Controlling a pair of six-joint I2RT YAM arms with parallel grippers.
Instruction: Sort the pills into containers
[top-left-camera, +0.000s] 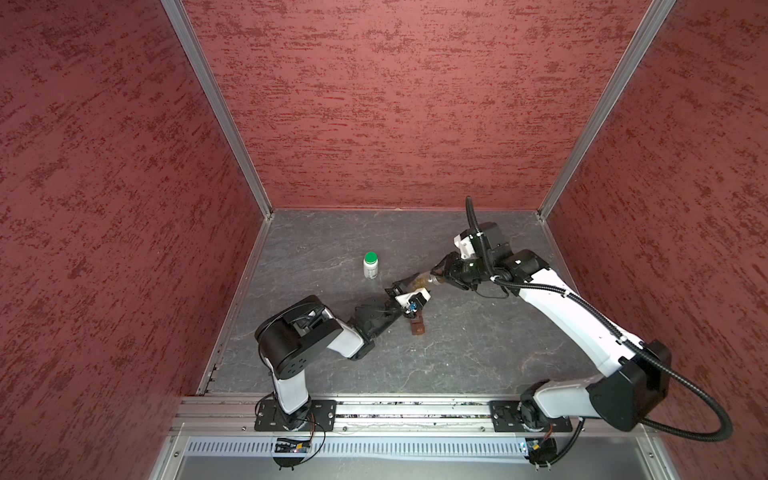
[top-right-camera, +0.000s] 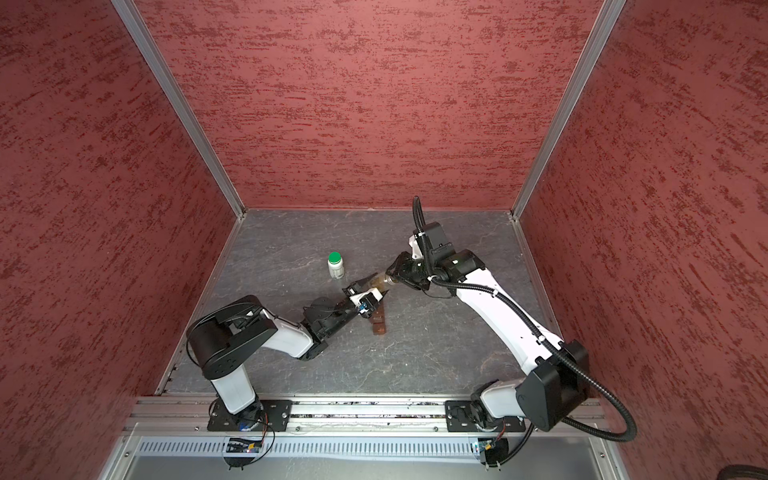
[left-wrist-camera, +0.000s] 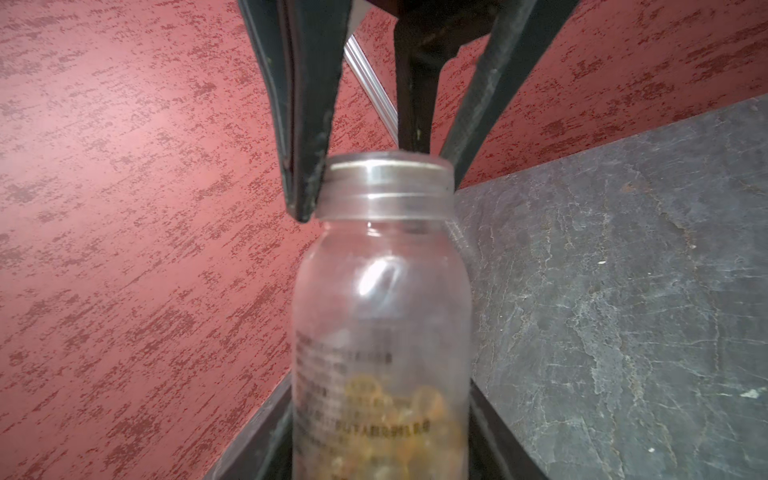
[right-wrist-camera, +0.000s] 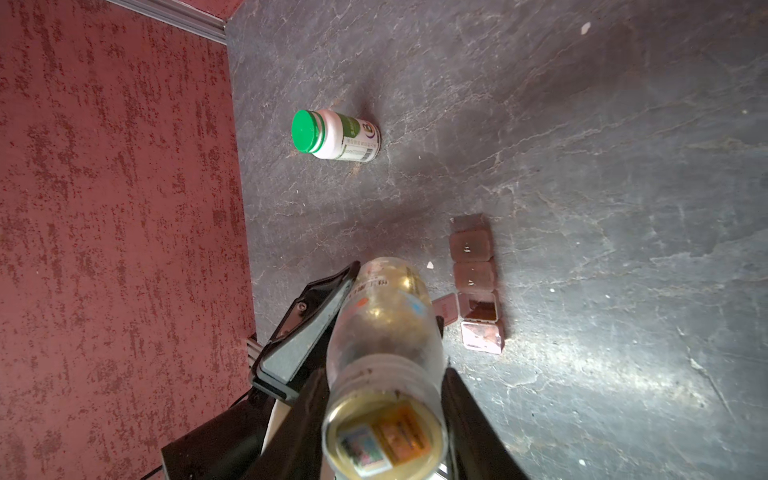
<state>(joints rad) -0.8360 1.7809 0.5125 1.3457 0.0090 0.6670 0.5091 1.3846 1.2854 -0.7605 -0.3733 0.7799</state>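
A clear bottle with yellow pills in it hangs tilted above the table, between the two arms. My left gripper is shut on its body. My right gripper is at the other end, one finger on each side of the clear cap, touching it. A brown pill organizer lies on the table below the bottle. One of its compartments is open.
A white bottle with a green cap stands upright on the grey table, to the left of the grippers. Red walls close in the left, back and right sides.
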